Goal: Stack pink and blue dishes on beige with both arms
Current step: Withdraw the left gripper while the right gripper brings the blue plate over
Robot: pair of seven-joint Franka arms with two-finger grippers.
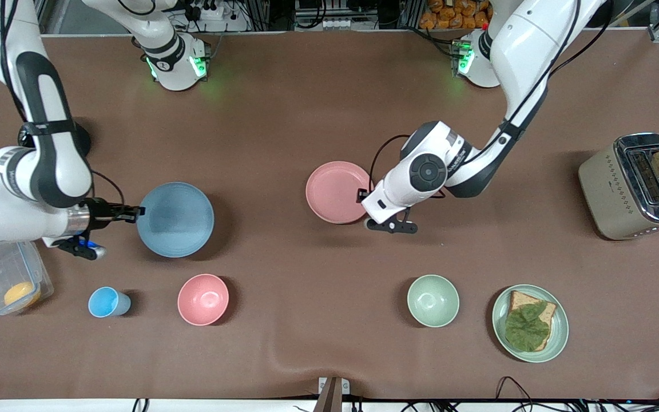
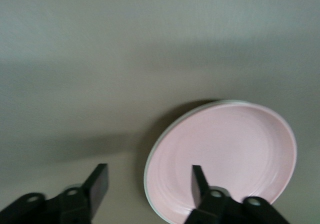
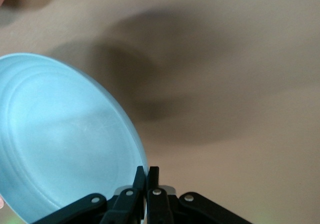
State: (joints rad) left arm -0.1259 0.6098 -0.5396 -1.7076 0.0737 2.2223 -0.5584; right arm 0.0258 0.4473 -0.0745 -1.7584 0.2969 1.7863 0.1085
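While right tool (image 3: 146,176) pinches tilted blue plate (image 1: 175,219), pink plate (image 1: 335,191) lies flat.

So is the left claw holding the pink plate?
No, the left claw is open, with one finger over the pink plate and nothing pinched between them.

Left arm reaching in low toward mid-table, left gripper (image 2: 150,181) fingers spread wide, right arm bent at its own end of the table, right gripper (image 3: 145,176) apparently pinched shut, wrist tilted
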